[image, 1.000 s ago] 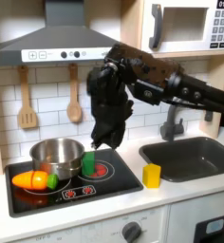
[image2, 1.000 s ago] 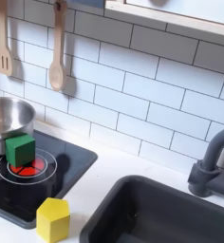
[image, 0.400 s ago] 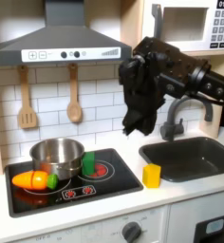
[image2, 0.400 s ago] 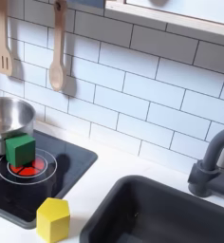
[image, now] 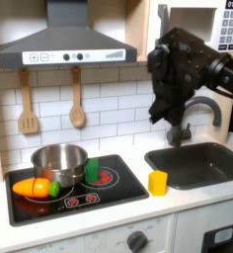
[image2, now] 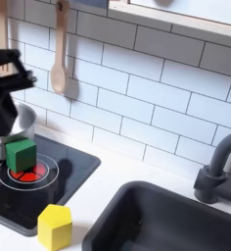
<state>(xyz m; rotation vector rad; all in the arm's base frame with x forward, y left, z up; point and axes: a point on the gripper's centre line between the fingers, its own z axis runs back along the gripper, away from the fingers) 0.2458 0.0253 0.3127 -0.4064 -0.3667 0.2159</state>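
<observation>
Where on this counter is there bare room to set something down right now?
Free: the white counter behind the yellow block, between the stove and the sink, and the front strip below the stove. The sink basin looks bare too. Crowded: the stove top, with the pot, carrot and green block. The gripper hangs above the faucet.

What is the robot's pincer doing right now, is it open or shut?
Pincer: raised above the sink beside the faucet in the first exterior view; nothing seen in it, but open or shut cannot be told.
</observation>
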